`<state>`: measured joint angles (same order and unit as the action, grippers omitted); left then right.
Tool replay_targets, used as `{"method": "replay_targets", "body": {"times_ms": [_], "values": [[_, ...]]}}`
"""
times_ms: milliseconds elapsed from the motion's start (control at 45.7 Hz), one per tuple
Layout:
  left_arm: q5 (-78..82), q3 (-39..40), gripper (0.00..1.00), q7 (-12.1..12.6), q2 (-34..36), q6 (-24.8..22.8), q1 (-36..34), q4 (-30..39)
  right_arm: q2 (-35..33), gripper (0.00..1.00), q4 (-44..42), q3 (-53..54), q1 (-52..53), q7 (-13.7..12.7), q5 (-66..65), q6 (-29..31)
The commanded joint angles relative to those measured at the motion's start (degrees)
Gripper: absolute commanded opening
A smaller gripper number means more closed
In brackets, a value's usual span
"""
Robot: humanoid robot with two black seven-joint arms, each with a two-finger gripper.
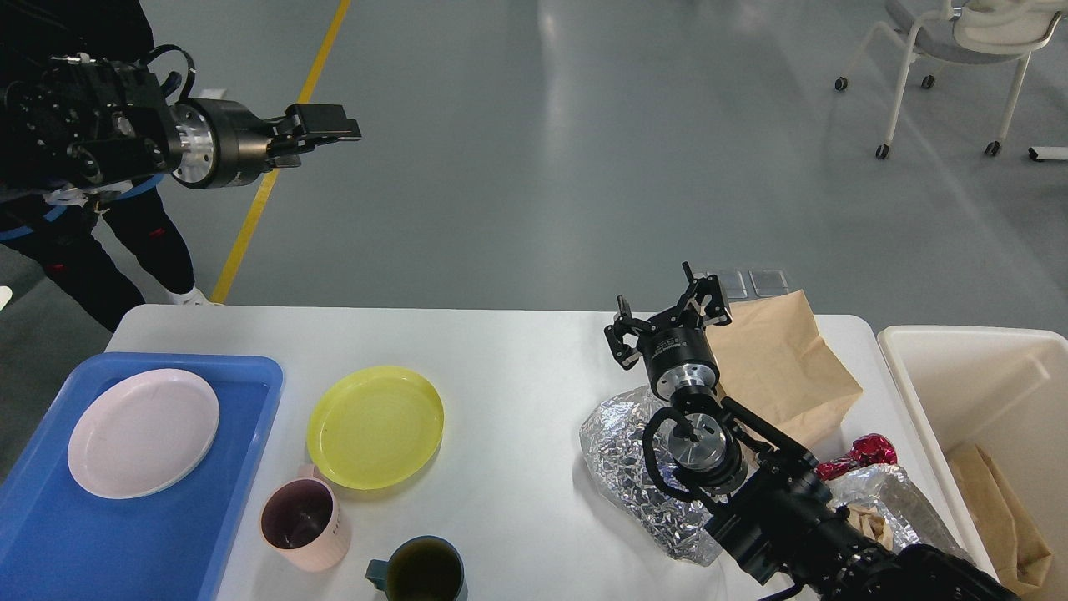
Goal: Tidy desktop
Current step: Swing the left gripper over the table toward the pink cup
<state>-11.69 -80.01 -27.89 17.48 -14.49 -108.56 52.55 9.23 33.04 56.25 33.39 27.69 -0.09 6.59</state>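
The white desktop [517, 351] holds a yellow plate [375, 427], a pink mug [302, 524], a dark teal mug [421, 572], crumpled foil [622, 463], a brown paper bag [780, 376], a magenta wrapper [863, 455] and more foil [897, 501]. My right gripper [667, 313] is open and empty, just above the back edge of the desktop, next to the paper bag's left edge. My left gripper [329, 123] is raised high over the floor at the far left, holding nothing; its fingers overlap side-on.
A blue tray [50, 534] at the left carries a pale pink plate [143, 432]. A cream bin [968, 351] at the right holds brown paper [997, 501]. A person's legs [125, 242] stand behind the table's left corner. A chair [951, 50] stands far back right.
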Motion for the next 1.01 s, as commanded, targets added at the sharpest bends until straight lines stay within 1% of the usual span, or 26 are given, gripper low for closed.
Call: {"method": "replay_targets", "body": {"times_ms": [0, 88, 197, 263, 328, 526, 985], "values": [[0.01, -1.11, 0.97, 0.12, -3.67, -6.86, -5.52, 0.36, 0.0, 1.0, 0.0, 0.0, 0.0, 0.0, 0.0, 0.0], [0.01, -0.77, 0.97, 0.12, -7.63, -11.95, -7.55, 0.36, 0.0, 1.0, 0.0, 0.0, 0.0, 0.0, 0.0, 0.0], [0.01, -0.32, 0.97, 0.12, -13.34, -16.97, -7.02, 0.53, 0.0, 1.0, 0.0, 0.0, 0.0, 0.0, 0.0, 0.0], [0.01, -0.32, 0.97, 0.12, -15.98, -19.08, -6.76, 1.32, 0.0, 1.0, 0.0, 0.0, 0.0, 0.0, 0.0, 0.0], [0.01, -0.32, 0.97, 0.12, -17.04, -20.66, -6.84, 2.2, 0.0, 1.0, 0.0, 0.0, 0.0, 0.0, 0.0, 0.09], [0.01, -0.76, 0.97, 0.12, -17.48, -21.28, -8.87, 3.17, 0.0, 1.0, 0.0, 0.0, 0.0, 0.0, 0.0, 0.0], [0.01, -2.26, 0.97, 0.12, -16.6, -21.28, -9.22, 3.26, 0.0, 1.0, 0.09, 0.0, 0.09, 0.0, 0.0, 0.0]]}}
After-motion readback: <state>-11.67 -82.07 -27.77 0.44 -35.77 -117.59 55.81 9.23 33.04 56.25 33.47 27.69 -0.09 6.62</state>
